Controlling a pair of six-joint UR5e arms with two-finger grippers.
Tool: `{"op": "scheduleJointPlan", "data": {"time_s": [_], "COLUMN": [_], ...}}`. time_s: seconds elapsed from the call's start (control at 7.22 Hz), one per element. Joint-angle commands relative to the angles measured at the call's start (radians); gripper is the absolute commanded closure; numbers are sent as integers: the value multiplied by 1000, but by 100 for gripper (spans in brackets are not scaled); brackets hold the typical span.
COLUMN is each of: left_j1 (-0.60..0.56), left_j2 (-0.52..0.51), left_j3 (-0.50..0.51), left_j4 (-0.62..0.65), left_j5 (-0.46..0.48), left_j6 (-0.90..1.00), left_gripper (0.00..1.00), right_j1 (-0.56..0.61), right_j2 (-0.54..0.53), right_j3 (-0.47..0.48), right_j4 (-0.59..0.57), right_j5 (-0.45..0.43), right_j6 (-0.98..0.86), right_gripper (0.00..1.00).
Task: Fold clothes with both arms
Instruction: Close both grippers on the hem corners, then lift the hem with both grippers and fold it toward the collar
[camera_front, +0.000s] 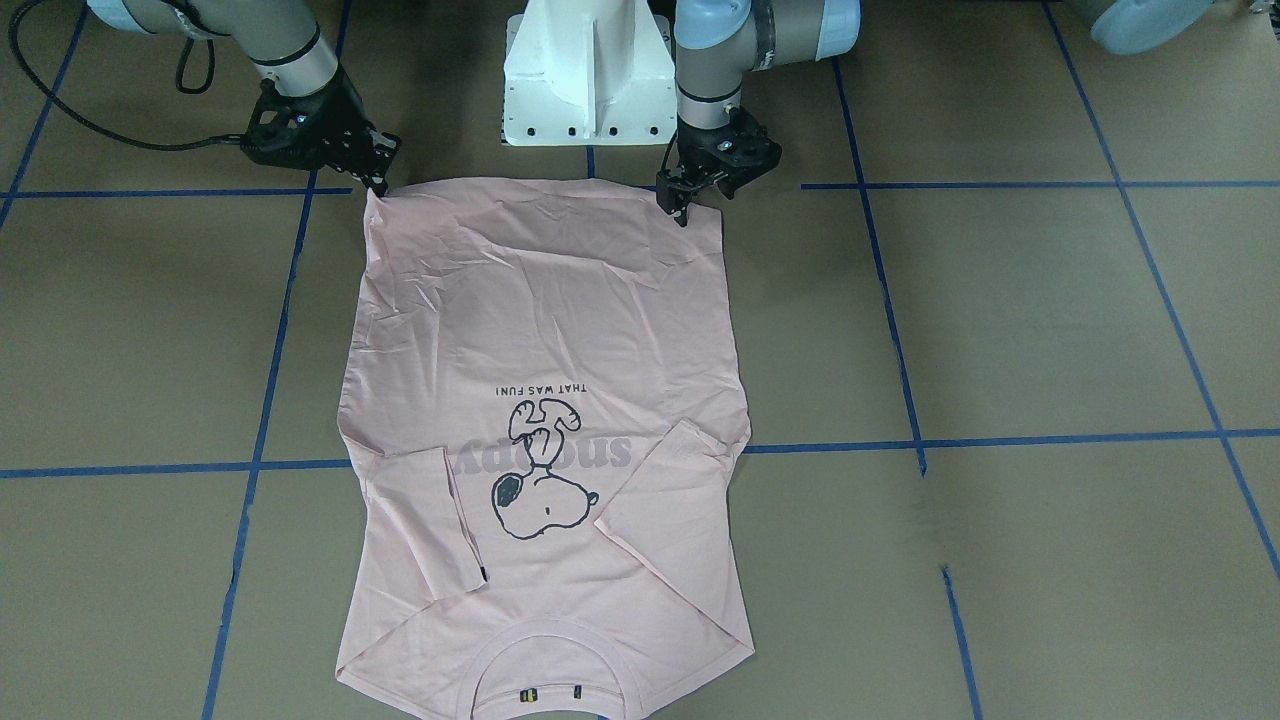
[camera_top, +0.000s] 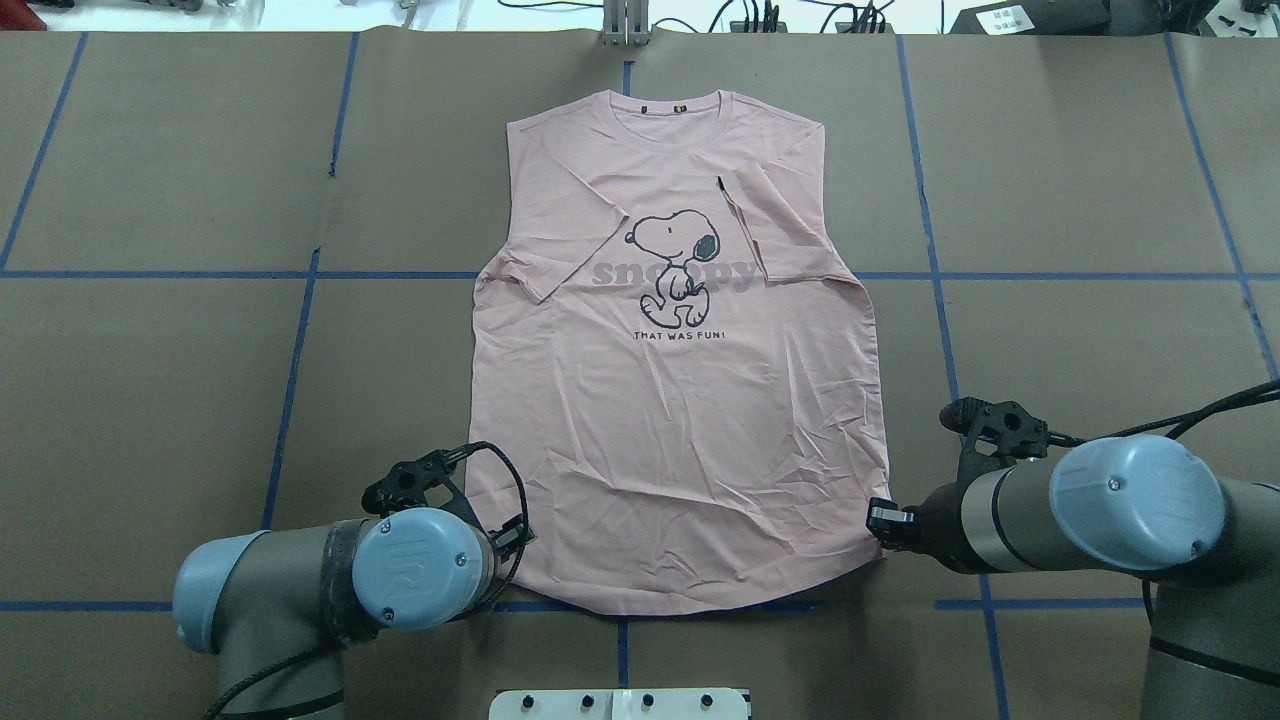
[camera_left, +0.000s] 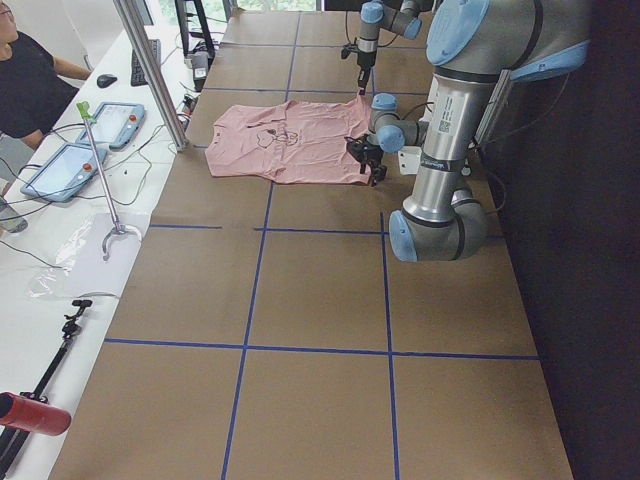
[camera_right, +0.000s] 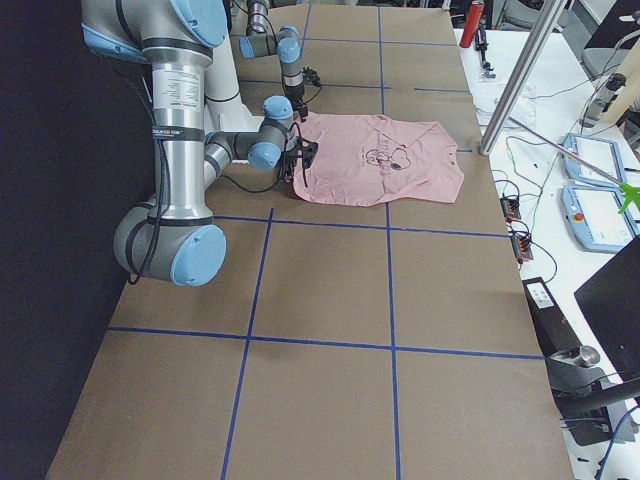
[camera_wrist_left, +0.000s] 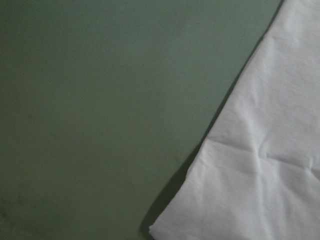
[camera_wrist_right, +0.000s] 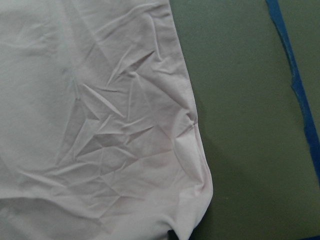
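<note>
Left gripper (camera_front: 684, 203) and right gripper (camera_front: 378, 178) are both low at the two hem corners nearest the robot, fingertips down at the cloth. From where I stand I cannot tell how far the left is open, or whether it has pinched any fabric; the right is shut on its corner. The pink T-shirt (camera_front: 545, 330) lies print-up on the brown table (camera_front: 1000, 300), flat but for the hem corner held up by the right gripper, collar (camera_front: 555, 650) farthest from the robot, sleeves (camera_front: 425, 520) turned in over the chest. It looks thin, light and limp, creased near the hem. I reckon it will sag between holds, so those two corners, lifted evenly together, seem the right places to take hold.
</note>
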Motion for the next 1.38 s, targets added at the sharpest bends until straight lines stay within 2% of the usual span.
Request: {"op": "scheduleJointPlan", "data": {"time_s": [0.0,0.14,0.83,0.97,1.25], "left_j1": [0,2,-1,-4,0], "left_j2": [-1,-2,-7,1,-11], "left_j3": [0,0,-29,-72,-184], "left_j4": [-1,1,4,22,157], "left_j5": [0,-2,-5,-8,-32], "left_j6": [-1,0,8,17,69], "left_gripper": [83,99,100,100,100], "right_j1": [1,1,7,42,83], "right_j2": [0,0,-4,-7,-21], "right_j3": [1,1,5,8,57], "right_j4": [0,0,0,2,0], "right_j5": [1,1,5,64,149], "right_j6": [0,0,-2,-12,-29], "right_gripper": [100,100,100,100,100]}}
